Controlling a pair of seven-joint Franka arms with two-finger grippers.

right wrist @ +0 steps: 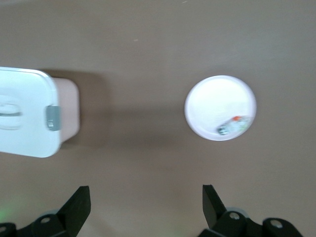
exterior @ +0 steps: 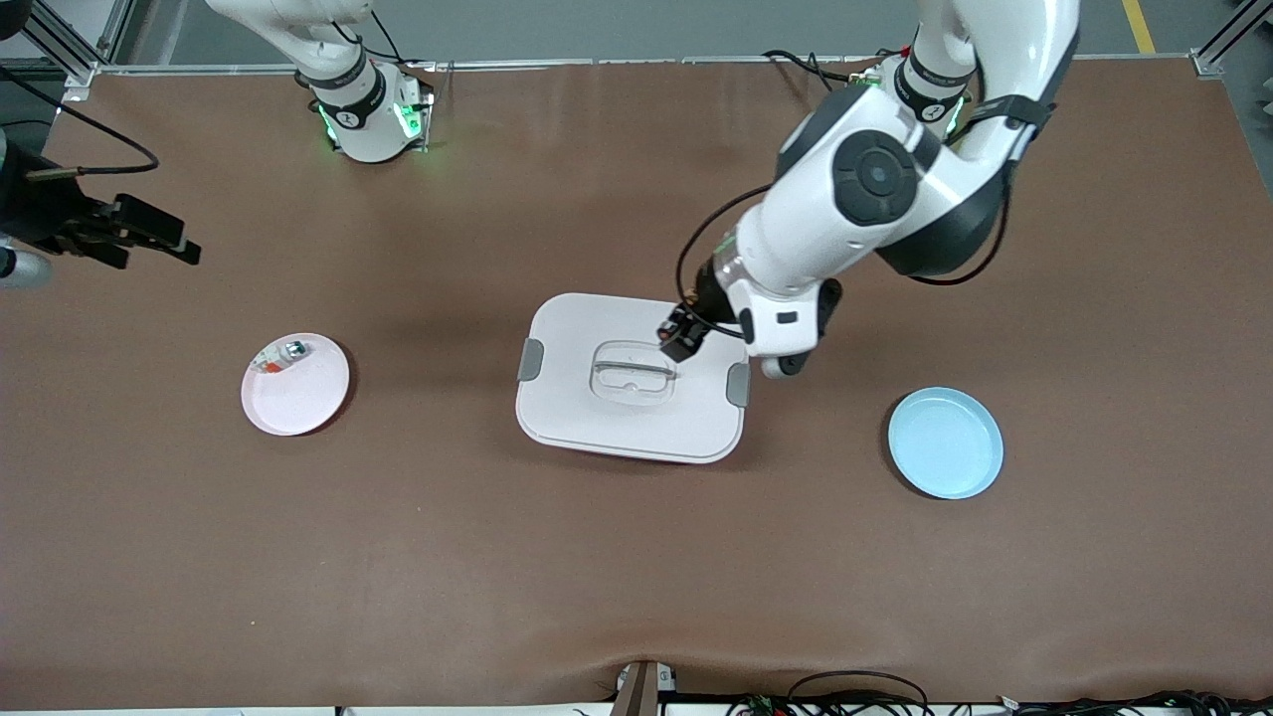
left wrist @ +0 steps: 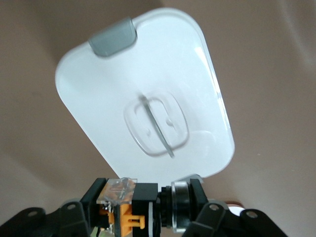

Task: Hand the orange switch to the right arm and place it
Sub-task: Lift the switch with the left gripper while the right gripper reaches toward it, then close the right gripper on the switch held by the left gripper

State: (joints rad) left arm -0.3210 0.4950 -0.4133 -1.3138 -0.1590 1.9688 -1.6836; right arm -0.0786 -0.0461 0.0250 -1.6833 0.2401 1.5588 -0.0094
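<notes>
My left gripper is shut on the orange switch, a small black body with orange side pieces and a clear tab, held sideways between the fingers. It hangs over the edge of the white lidded box, toward the left arm's end of the lid. The switch shows as a dark lump in the front view. My right gripper is open and empty, up over the table at the right arm's end; in its wrist view only bare table lies between its fingers.
A pink plate holds a small silver-and-green part with a red-white piece; both show in the right wrist view. A light blue plate lies toward the left arm's end. The box has grey clips and a grey lid handle.
</notes>
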